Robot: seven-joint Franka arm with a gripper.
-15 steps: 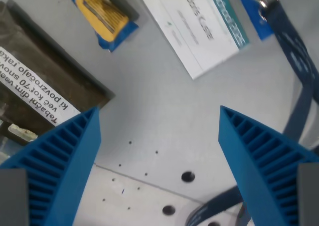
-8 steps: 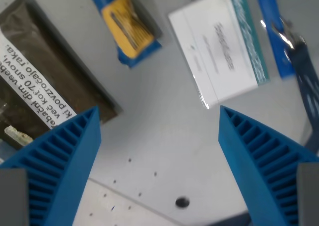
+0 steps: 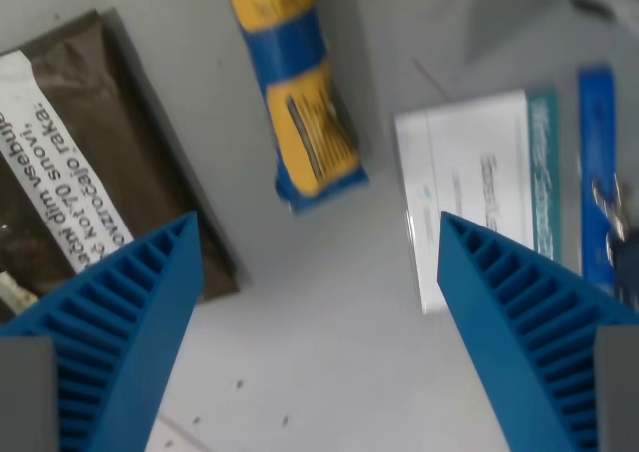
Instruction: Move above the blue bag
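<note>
- Showing, nearest the lens, two ribbed blue fingers [image 3: 120, 322] of the gripper [image 3: 319, 302], spread wide and pinching nothing.
- Hanging over bare grey table [image 3: 329, 322], with only small dark specks between the fingertips.
- Lying at the wrist view's left, partly behind the left finger: a brown pouch [image 3: 90, 163] with a white printed label.
- Lying at the wrist view's right, partly behind the right finger: a white card [image 3: 479, 193] with a teal edge, and a blue strap [image 3: 597, 173] just beside it with a metal clip.
- Lying farther up, between pouch and card: the blue bag [image 3: 300, 103], a long blue-and-yellow packet, tilted, its upper end cut off by the frame edge.
- Judging the step: travelling toward the bag, not yet centred, since the packet sits above and a little to the wrist view's left of the gap.
- Calling next for a sideways shift that brings the packet midway between the fingers, keeping height and leaving the fingers apart.
- Staying clear of pouch and card while shifting.
</note>
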